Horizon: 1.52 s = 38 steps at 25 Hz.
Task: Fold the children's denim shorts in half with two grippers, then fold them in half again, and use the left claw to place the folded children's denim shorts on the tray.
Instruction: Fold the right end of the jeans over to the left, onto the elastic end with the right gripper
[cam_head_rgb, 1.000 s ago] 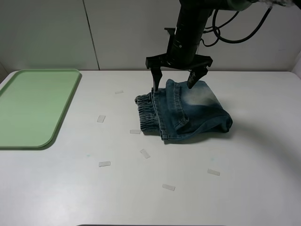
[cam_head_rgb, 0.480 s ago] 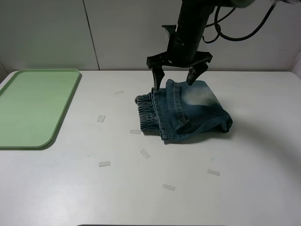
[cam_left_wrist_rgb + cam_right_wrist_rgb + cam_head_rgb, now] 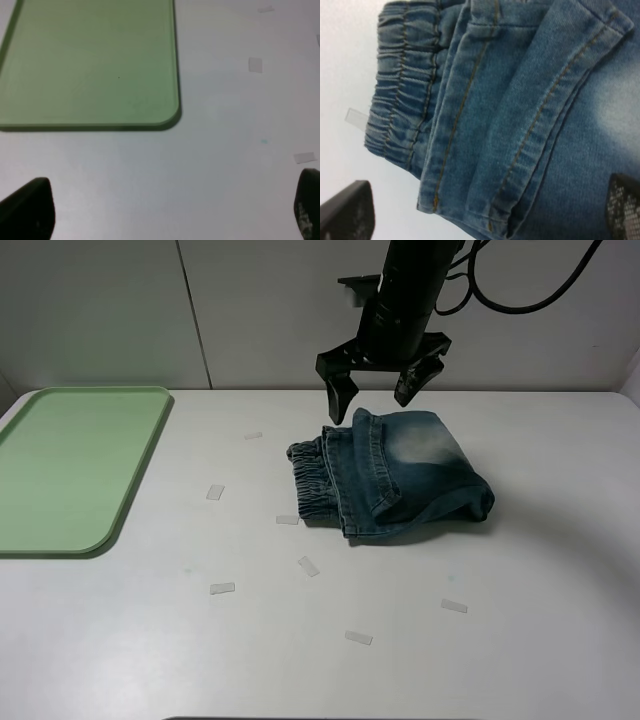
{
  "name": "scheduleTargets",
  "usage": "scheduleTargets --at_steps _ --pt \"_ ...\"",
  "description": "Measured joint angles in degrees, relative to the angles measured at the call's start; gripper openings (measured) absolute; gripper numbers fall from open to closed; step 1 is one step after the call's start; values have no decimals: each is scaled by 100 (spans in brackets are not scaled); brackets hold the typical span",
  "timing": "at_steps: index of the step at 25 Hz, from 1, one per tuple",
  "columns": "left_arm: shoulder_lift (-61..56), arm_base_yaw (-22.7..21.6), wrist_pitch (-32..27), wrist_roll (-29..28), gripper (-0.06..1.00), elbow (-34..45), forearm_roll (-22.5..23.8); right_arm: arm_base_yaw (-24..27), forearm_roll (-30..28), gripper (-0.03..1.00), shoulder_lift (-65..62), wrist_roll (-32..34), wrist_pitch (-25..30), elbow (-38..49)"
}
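Tray sits well left of shorts, same as a second ago. Left gripper: fingers spread wide, nothing between them, over table left of shorts. Shorts unmoved: folded bundle, gathered waistband on its left side, stitched hem edge folded across the middle, pale faded patch on top toward the right. Right gripper has lifted. Earlier its fingertips were at shorts' far edge; now it is just above that edge, fingers spread, empty.
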<state>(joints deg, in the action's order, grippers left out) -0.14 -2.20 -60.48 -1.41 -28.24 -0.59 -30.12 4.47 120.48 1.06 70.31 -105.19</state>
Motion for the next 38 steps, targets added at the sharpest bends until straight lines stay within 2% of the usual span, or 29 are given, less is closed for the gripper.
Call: scheduleTargets --at_steps 7,13,18,27,35,38 --pt "0 0 0 0 95 0 0 323 248 69 78 -154 -19 0" --pt "0 0 0 0 95 0 0 640 475 69 428 -367 -412 0" --pt "0 0 0 0 95 0 0 893 651 69 884 -617 -534 0" --pt "0 0 0 0 95 0 0 950 874 69 1350 -1019 -677 0" --pt "0 0 0 0 95 0 0 950 1646 69 1357 -1407 -707 0" --pt "0 0 0 0 95 0 0 950 1720 69 1459 -1450 -663 0"
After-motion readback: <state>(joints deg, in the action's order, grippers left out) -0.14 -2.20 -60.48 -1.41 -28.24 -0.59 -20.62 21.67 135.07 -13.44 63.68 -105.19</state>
